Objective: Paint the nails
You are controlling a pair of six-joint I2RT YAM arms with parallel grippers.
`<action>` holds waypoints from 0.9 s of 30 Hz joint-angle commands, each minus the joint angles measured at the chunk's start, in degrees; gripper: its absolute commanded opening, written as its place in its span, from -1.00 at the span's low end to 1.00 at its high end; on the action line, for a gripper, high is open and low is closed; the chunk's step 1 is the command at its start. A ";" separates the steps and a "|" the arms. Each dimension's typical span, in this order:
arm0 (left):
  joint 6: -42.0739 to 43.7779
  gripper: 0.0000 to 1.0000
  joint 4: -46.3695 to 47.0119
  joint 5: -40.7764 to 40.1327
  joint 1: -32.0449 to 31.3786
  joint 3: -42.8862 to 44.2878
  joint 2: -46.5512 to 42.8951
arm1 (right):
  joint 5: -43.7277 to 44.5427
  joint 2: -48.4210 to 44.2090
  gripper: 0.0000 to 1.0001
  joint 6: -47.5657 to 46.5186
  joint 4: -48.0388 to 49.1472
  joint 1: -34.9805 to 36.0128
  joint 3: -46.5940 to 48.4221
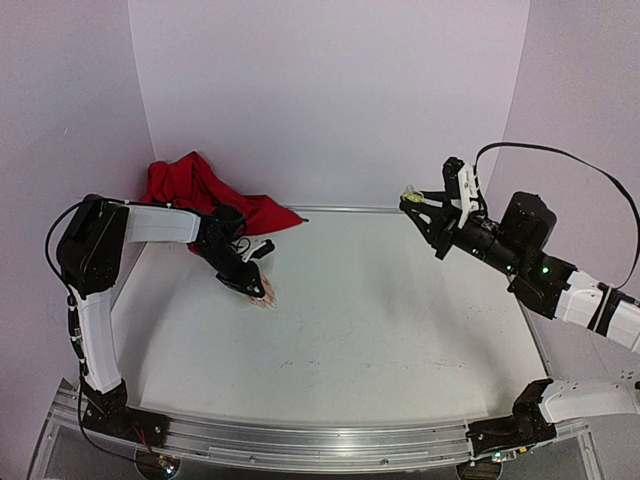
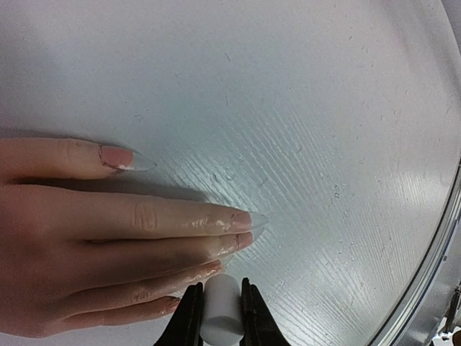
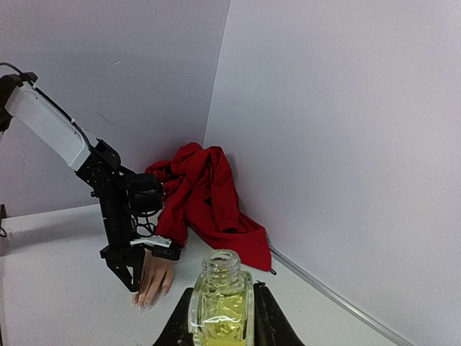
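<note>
A pale peach mannequin hand [image 2: 86,238] lies flat on the white table, its red sleeve [image 1: 200,190] bunched behind it. Its long pointed nails [image 2: 248,220] look glossy, and another nail [image 2: 133,158] shows on the upper finger. My left gripper [image 2: 220,292] is shut on a small white cylindrical cap [image 2: 220,317], just over the tips of the lower fingers; whatever is under the cap is hidden. My right gripper [image 3: 220,306] is raised at the right, shut on an uncapped glass bottle [image 3: 220,299] of yellowish liquid. From above the bottle [image 1: 412,201] is far from the hand [image 1: 265,295].
A metal rail [image 1: 420,211] edges the table along the back and right. Pale walls [image 3: 346,130] close in the rear corner. The left arm [image 3: 119,209] stands over the hand. Bare white tabletop [image 1: 380,310] lies between the two arms.
</note>
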 commanded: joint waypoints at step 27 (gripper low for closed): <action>-0.33 -1.00 2.00 1.55 0.32 1.22 -2.21 | -1.29 -0.36 -1.00 -0.04 4.21 0.17 0.99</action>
